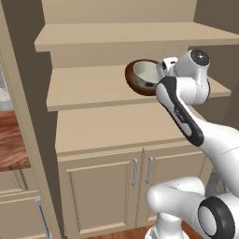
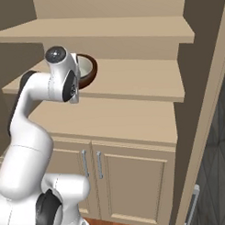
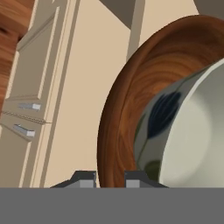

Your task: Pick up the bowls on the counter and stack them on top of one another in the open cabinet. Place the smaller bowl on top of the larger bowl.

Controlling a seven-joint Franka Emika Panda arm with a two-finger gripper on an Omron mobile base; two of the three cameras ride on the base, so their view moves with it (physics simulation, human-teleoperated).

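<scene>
Two bowls held nested above middle shelf of tall tan open cabinet (image 1: 93, 88), near front edge: small pale whitish-grey bowl (image 1: 145, 73) inside large dark reddish-brown glossy bowl (image 1: 133, 80). Two-finger gripper (image 3: 110, 178) pinching brown rim, jaws narrow. Stacking step appearing done; next move calling for carrying bowls further in over shelf, setting them down.

Home kitchen, rendered: tall tan open cabinet (image 1: 116, 88) with flat shelves over panelled doors with metal bar handles (image 1: 150, 170), wood-grain counter (image 1: 11, 140) at left, stacked bowls (image 1: 144, 77) held above a shelf.

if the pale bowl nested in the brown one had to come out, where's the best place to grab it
Probably the smaller bowl's thin upright rim, one finger inside and one outside, coming from above on the shelf's open front side. The larger bowl surrounds its lower wall, so only the rim stands free.
</scene>
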